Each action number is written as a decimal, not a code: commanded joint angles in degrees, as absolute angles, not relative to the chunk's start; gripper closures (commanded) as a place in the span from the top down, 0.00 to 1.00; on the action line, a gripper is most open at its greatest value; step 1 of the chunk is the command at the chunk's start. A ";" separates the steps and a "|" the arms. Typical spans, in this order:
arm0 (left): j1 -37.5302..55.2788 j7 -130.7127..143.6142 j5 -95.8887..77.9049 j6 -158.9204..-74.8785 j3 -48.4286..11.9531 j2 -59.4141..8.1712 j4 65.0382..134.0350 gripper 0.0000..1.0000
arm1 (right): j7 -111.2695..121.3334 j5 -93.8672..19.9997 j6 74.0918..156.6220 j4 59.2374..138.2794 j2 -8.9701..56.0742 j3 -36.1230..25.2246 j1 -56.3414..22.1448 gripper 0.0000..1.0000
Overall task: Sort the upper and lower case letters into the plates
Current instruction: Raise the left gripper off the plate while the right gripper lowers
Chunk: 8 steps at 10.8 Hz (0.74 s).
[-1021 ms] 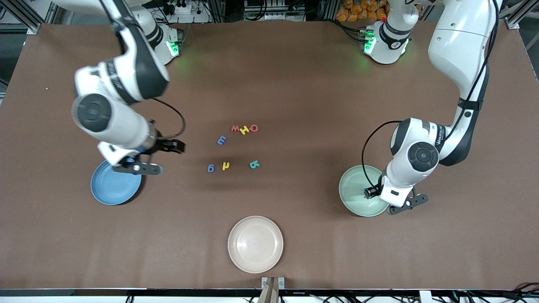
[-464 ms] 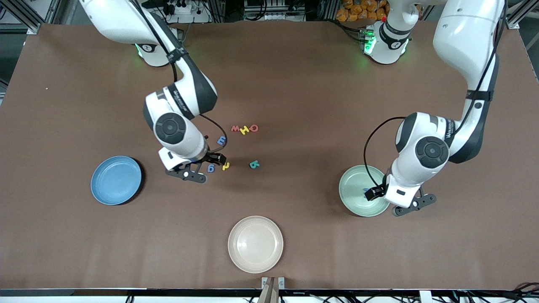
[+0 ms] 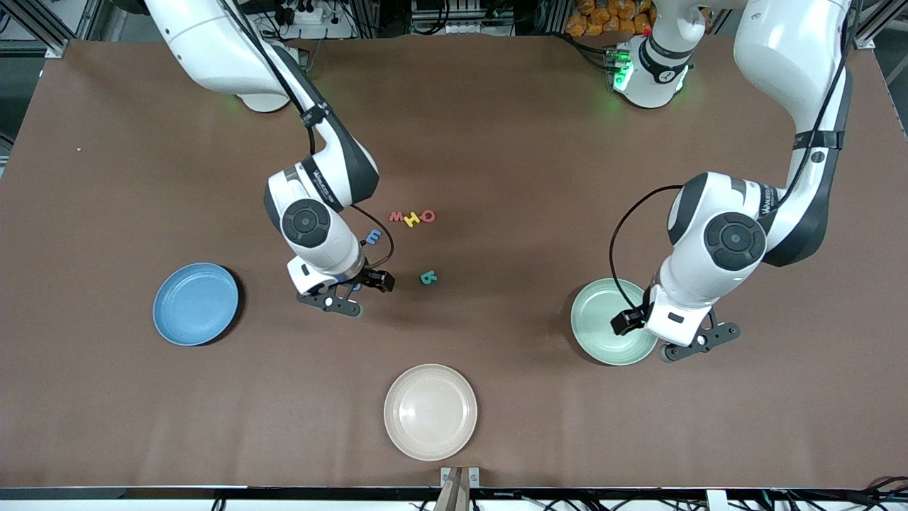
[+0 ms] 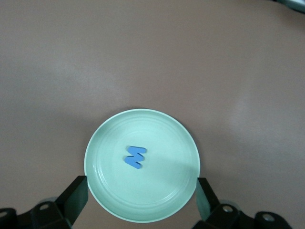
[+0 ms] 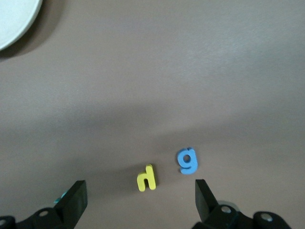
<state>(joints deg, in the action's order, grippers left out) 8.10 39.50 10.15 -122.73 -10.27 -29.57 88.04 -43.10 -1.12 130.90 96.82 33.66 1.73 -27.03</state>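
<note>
My right gripper [image 3: 352, 285] hangs open over a yellow "h" [image 5: 147, 178] and a blue "g" [image 5: 188, 160]; both lie between its fingers [image 5: 74, 202] in the right wrist view. A blue "m" [image 3: 373, 236], a teal letter [image 3: 428, 277] and a row of red "W" [image 3: 396, 216], yellow "H" [image 3: 411, 220] and red "O" [image 3: 428, 216] lie close by. My left gripper [image 3: 649, 326] is open over the pale green plate [image 3: 596, 312]. That plate [image 4: 162, 186] holds one blue letter [image 4: 135, 156]. The blue plate [image 3: 195, 304] sits toward the right arm's end.
A cream-beige plate [image 3: 430, 411] sits near the table's front edge, nearer the front camera than the letters. Its rim shows in the right wrist view [image 5: 14, 19]. Brown table mat lies all around.
My right arm has swung from over the blue plate to over the "g" and "h". My left arm has shifted slightly by the pale green plate.
</note>
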 commanded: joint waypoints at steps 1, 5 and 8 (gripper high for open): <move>8.00 35.53 10.63 -119.46 -10.99 -26.64 87.98 1.00 | -44.20 -1.14 132.63 97.73 34.54 1.49 -28.03 1.00; 6.77 29.19 10.28 -109.53 -10.72 -21.81 83.76 1.00 | -65.36 -1.05 133.33 108.61 28.93 1.41 -30.85 1.00; 4.76 21.12 9.76 -105.92 -10.11 -17.59 83.41 1.00 | -69.75 -1.06 143.65 123.69 20.42 1.49 -30.94 1.00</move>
<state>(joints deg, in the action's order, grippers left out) 6.14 25.45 10.14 -108.26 -10.37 -20.25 82.96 -65.90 -1.21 137.33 111.63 28.49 1.68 -30.88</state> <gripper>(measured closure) 0.000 0.000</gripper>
